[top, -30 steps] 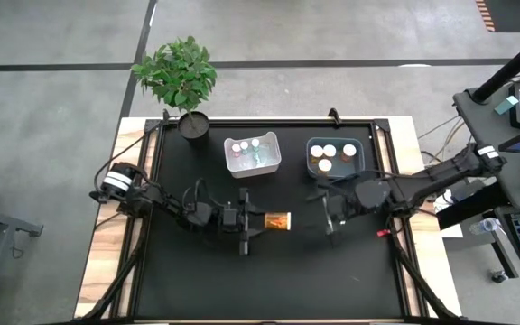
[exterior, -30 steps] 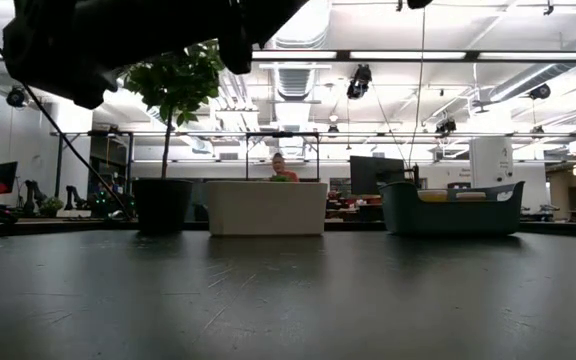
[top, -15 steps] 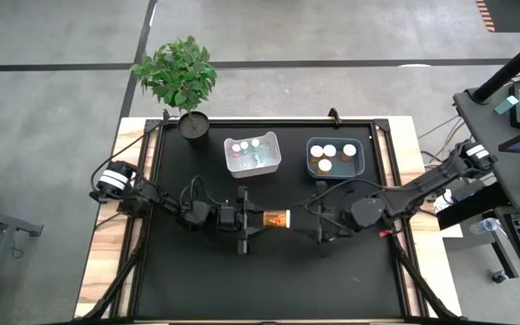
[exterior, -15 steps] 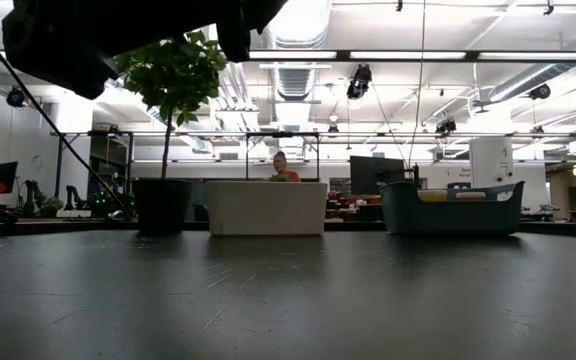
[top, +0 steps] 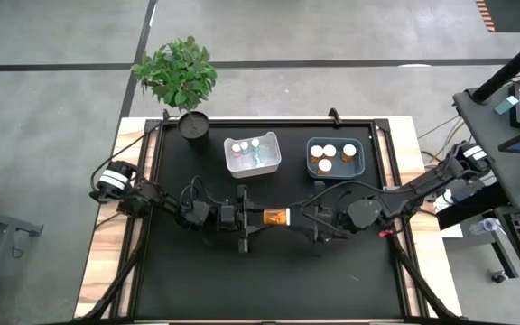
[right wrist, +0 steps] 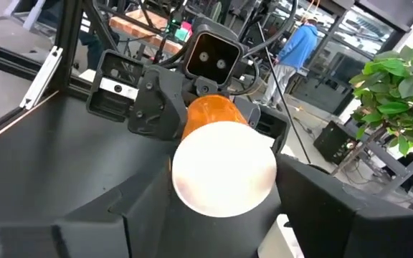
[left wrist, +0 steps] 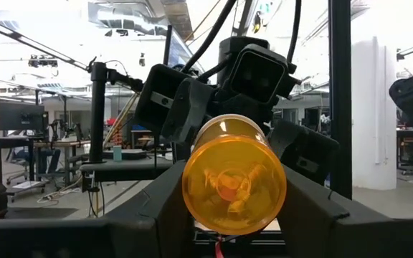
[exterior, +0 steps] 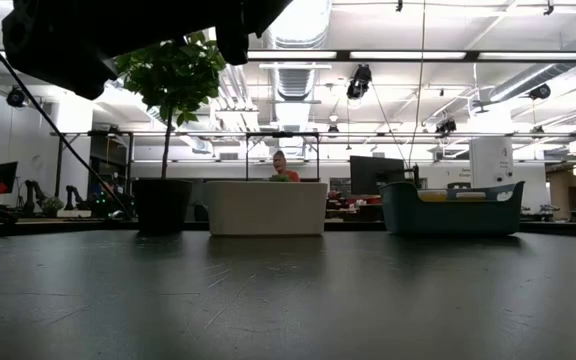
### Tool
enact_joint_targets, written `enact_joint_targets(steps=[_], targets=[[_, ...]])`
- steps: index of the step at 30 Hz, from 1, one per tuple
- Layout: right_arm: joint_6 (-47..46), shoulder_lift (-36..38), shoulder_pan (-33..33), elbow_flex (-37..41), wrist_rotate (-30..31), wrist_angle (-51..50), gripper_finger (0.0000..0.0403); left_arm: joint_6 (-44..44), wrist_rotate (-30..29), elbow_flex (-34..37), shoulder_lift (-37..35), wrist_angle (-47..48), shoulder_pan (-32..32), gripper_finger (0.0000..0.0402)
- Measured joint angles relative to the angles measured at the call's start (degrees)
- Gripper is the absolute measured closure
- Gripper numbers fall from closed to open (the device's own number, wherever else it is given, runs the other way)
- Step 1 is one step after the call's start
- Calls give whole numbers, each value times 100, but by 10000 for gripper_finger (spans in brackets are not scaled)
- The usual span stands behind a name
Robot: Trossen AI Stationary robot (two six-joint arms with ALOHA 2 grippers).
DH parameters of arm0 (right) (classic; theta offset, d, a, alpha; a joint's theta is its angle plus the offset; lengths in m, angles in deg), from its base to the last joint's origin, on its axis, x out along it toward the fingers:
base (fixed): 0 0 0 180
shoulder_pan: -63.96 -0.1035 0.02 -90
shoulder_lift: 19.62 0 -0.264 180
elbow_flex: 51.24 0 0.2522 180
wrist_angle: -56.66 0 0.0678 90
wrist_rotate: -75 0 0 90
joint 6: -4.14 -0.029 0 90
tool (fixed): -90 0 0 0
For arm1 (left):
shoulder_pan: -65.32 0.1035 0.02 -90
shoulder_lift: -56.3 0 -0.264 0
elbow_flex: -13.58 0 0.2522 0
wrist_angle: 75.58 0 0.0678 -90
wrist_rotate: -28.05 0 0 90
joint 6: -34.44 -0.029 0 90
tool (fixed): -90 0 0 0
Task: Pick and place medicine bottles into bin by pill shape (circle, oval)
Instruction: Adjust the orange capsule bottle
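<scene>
High view: the left gripper (top: 253, 218) holds the amber bottle (top: 278, 218) on its side above mid-worktop (top: 269, 280), jaws clamped on it. The right gripper (top: 307, 218), well apart a second ago, has now closed in on the bottle's other end. Behind sit a white bin (top: 252, 154) and a blue bin (top: 336, 157), both holding bottles.

Left wrist view: the bottle's amber base (left wrist: 234, 185) faces the camera between the fingers.

Right wrist view: its white cap (right wrist: 224, 168) sits between jaws standing apart

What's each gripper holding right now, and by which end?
The left gripper clamps the amber bottle near its amber base. The right gripper is around its white cap; contact can't be confirmed.
</scene>
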Motion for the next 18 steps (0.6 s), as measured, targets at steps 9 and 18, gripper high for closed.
enact_joint_targets(steps=[9, 18], targets=[[-120, 5, 0, 0, 15, -18, 204, 9, -20, 7, 0, 9, 15, 242], [-215, 5, 2, 0, 10, -21, 202, 59, -17, 9, 0, 36, 22, 218]])
